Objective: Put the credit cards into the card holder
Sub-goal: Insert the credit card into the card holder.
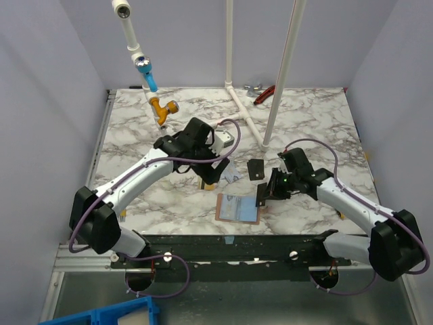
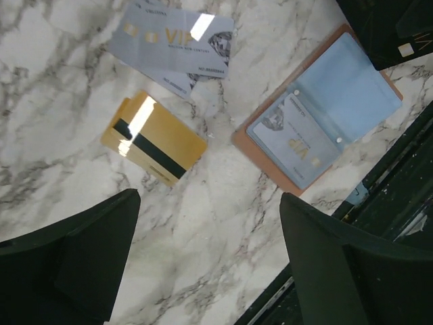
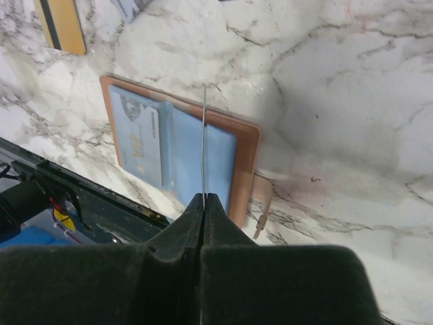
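Right: right gripper [image 3: 203, 198] is pinched tight on a thin card [image 3: 203, 135], seen edge-on, poking straight ahead over the empty pocket of the open card holder [image 3: 247, 156], roughly parallel to its fold. A sleeved card [image 3: 139, 145] reading "VIP" fills the next pocket. Left gripper [image 2: 210, 267] gapes wide above the gold card [image 2: 154, 139] and silvery cards [image 2: 179, 40], also "VIP". Right arm is nearer the holder.

The card [image 3: 203, 139] in the right pincer [image 3: 203, 198] shows edge-on only in the right wrist view.
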Available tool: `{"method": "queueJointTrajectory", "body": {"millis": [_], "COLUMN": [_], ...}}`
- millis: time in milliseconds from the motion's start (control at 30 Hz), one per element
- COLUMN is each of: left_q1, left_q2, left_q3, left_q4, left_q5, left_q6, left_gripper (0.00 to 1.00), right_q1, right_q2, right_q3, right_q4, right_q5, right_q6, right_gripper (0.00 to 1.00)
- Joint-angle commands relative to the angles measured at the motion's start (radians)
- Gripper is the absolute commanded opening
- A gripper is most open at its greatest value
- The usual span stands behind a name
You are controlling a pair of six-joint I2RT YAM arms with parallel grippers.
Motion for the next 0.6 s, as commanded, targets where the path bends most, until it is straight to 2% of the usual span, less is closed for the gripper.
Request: {"method": "queueJointTrajectory", "body": {"millis": [0, 67, 267, 567], "left_q1": [-0.004, -0.002, -0.002, -0.012], "left_q2": [0.021, 0.086, 0.218, 0.312], "left_q3": [-0.103, -0.113, -0.151, -0.154], "left_q4": [0.137, 0.14, 0.196, 0.18], "left_q5": [0.123, 0.198, 0.34, 0.369], "left_q6": [-0.16, -0.177, -0.242, -0.227], "left_gripper": [0.94, 0.98, 0.98, 0.97], "right_q1": [0.004, 0.003, 0.003, 0.005], "right_q2": [-0.044, -0.072, -0.106, -0.15], "right_q3": [-0.047, -0.06, -0.095, -0.172], "right_q4": [-0.088, -0.112, -0.154, -0.137], "right_q5": [0.012, -0.002, 0.018, 0.048], "right_q6": [0.008, 0.022, 0.079, 0.141], "right_gripper": [0.01, 0.01, 0.01, 0.01]}}
